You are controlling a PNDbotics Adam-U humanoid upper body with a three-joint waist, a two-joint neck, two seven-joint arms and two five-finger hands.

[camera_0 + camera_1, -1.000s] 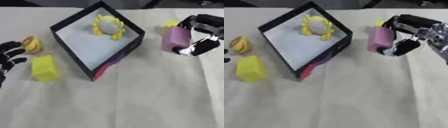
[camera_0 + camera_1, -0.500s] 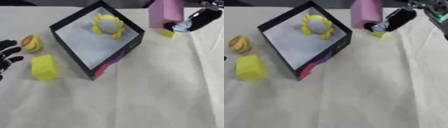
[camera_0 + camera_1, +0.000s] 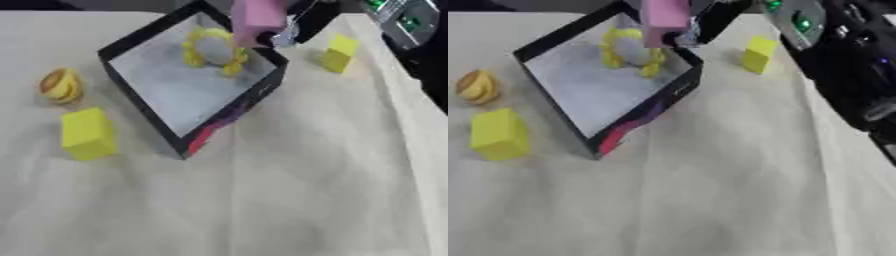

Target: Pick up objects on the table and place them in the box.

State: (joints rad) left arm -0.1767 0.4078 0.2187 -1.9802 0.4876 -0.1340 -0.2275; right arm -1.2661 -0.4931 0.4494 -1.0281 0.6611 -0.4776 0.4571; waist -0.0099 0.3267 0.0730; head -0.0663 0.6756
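While over the black box, pink block in right robot hand, fingers curled.

My right hand runs off the top edge at twelve o'clock, so I cannot tell how my fingers sit on the pink block, whose upper end is cut off there too. That block covers part of the far right edge of the box and part of the yellow and grey thing inside, too blurred to identify. My left hand shows nowhere.
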